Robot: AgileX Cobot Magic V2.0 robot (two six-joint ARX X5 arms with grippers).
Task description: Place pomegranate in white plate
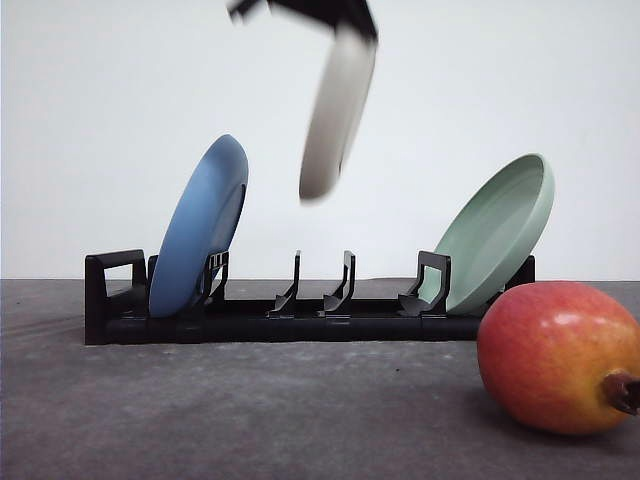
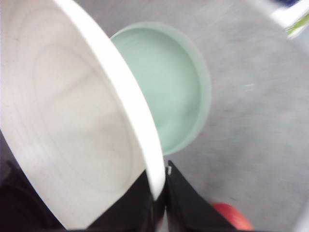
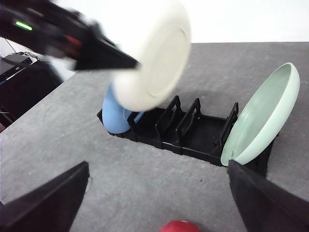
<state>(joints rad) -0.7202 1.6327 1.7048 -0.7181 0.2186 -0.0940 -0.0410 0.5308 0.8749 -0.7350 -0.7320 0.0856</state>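
Observation:
The white plate [image 1: 338,115] hangs tilted in the air above the middle slots of the rack, blurred by motion. My left gripper [image 1: 345,25] is shut on its upper rim; in the left wrist view the black fingers [image 2: 183,203] pinch the plate's edge [image 2: 72,121]. The pomegranate [image 1: 555,355], red fading to orange with a dark stub, lies on the table at the front right, also seen as pomegranate [image 2: 231,220] and pomegranate [image 3: 179,226]. My right gripper [image 3: 157,193] is open, its fingers spread wide above the fruit, with the plate [image 3: 154,53] and left gripper [image 3: 120,60] beyond.
A black dish rack [image 1: 300,325] runs across the back of the grey table. A blue plate [image 1: 200,225] leans at its left end and a pale green plate [image 1: 495,230] at its right end. Bare table lies in front of the rack.

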